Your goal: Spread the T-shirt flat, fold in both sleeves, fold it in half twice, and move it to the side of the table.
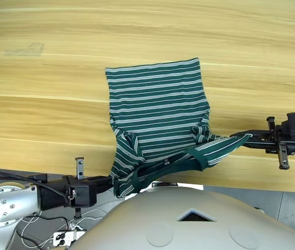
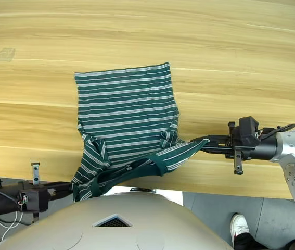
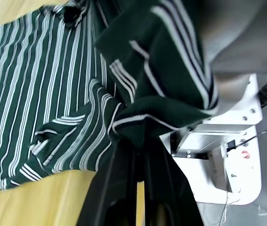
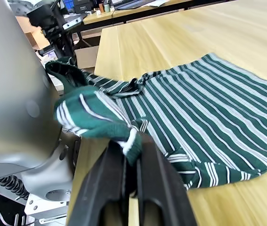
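Left tool [image 1: 114,182] and right tool [image 1: 245,137] each pinch tight on a near corner of the shirt [image 1: 157,104], held wide apart so you can draw it flat on the tabletop [image 1: 43,114].

A pale wood-grain table [image 1: 147,31] spans 9 to 3 o'clock, with grey floor [image 2: 209,208] at 5 o'clock and more desks [image 4: 106,15] beyond.

T-shirt [image 1: 157,109] on the table [image 1: 43,104], near corners in left tool [image 1: 114,180] and right tool [image 1: 244,137]
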### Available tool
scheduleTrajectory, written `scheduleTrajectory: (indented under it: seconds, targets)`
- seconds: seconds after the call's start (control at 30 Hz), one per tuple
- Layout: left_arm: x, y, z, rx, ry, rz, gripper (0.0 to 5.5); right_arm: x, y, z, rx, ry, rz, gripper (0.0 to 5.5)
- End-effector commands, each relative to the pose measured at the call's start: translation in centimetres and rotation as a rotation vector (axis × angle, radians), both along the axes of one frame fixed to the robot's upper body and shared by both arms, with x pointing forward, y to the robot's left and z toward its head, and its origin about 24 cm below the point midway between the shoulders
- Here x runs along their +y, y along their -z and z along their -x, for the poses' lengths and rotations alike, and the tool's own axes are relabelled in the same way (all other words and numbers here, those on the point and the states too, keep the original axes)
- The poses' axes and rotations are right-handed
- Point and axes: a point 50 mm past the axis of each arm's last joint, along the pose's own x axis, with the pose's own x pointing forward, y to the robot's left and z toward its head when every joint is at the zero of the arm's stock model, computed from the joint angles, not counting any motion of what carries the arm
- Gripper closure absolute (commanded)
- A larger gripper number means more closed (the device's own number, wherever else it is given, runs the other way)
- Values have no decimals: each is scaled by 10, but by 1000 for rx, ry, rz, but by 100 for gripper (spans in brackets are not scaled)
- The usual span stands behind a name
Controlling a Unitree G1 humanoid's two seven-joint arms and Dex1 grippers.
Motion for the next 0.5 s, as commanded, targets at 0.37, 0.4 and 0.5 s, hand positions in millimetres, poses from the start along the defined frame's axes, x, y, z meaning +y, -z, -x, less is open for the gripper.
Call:
scheduleTrajectory:
  seconds: [0.37, 0.4, 0.5]
  targets:
    - [20, -9, -95, -302, -281, 57, 549, 33, -2, -80, -347, 302, 22, 548]
    - [19, -7, -104, -323, -304, 61, 549, 39, -2, -91, -362, 329, 21, 548]
    - [21, 3, -133, -353, -406, 93, 549, 50, 8, -119, -364, 373, 60, 548]
